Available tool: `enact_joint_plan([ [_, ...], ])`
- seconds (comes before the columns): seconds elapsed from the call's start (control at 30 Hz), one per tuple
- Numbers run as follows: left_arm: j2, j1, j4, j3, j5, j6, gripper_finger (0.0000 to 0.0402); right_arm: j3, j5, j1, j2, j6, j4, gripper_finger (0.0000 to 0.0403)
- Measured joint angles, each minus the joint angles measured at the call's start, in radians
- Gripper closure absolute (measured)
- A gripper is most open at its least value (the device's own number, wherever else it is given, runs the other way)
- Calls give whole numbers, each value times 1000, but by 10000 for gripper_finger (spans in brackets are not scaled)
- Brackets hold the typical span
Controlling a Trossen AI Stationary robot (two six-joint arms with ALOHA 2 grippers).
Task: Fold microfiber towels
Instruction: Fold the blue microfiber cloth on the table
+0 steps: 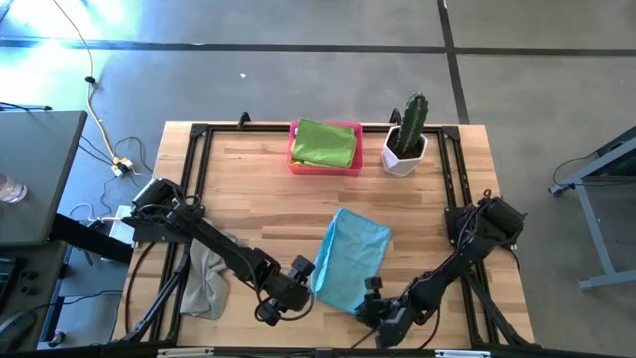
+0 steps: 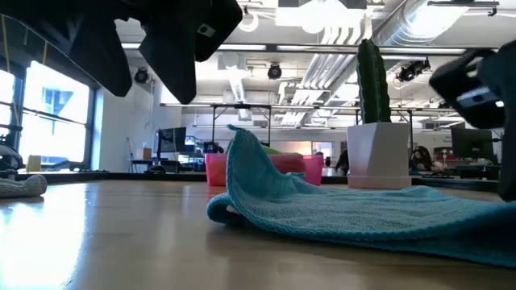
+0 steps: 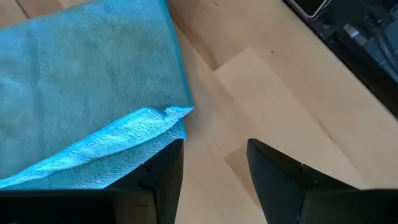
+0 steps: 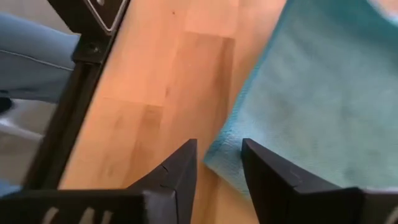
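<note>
High view, tabletop (image 1: 258,179): wooden slab in a black frame, seen from straight above.
High view, blue towel (image 1: 350,259): lies folded near the front middle of the tabletop, between the two pincers.
High view, left arm: stretches from the left rear corner diagonally toward the front middle; the left pincer (image 1: 298,283) hovers above the tabletop, just beside the blue towel's left edge.
High view, right arm: reaches from the right side down to the front edge and bends back; the right pincer (image 1: 370,298) is at the blue towel's front right corner.
High view, grey towel (image 1: 207,278): crumpled under the left arm, near the left front of the tabletop.
High view, green towel (image 1: 324,143): folded inside the pink tray (image 1: 295,149) at the rear edge.
High view, cactus (image 1: 411,119): upright in a white pot (image 1: 401,159) just right of the tray.
Low view, blue towel (image 2: 339,213): flat across the tabletop, with one corner raised in a soft peak on the left; dark arm parts hang above.
Left wrist view, left pincer (image 3: 214,165): fingers spread, holding nothing; one finger is just beside the blue towel's (image 3: 93,93) folded corner, the gap is over bare wood.
Right wrist view, right pincer (image 4: 219,168): fingers apart, with the blue towel's (image 4: 311,93) corner reaching into the gap between them; whether they pinch it I cannot tell.
</note>
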Motion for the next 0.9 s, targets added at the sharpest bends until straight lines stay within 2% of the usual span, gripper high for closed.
enact_joint_plan([
  [0.13,0,0,1,0,2,-45,234,0,-82,-17,0,41,55,253],
  [0.33,0,0,26,0,1,-52,234,0,-90,-17,0,-50,149,209],
  [0.5,0,0,75,0,2,-31,234,0,-90,-13,0,-70,322,209],
  [0.63,0,-9,108,0,6,63,234,1,-91,-13,0,-85,429,214],
  [0.8,13,-14,157,-2,7,185,234,1,-52,-11,0,-78,382,215],
  [0.9,29,-3,269,-18,7,194,234,1,-52,4,0,-44,338,215],
])
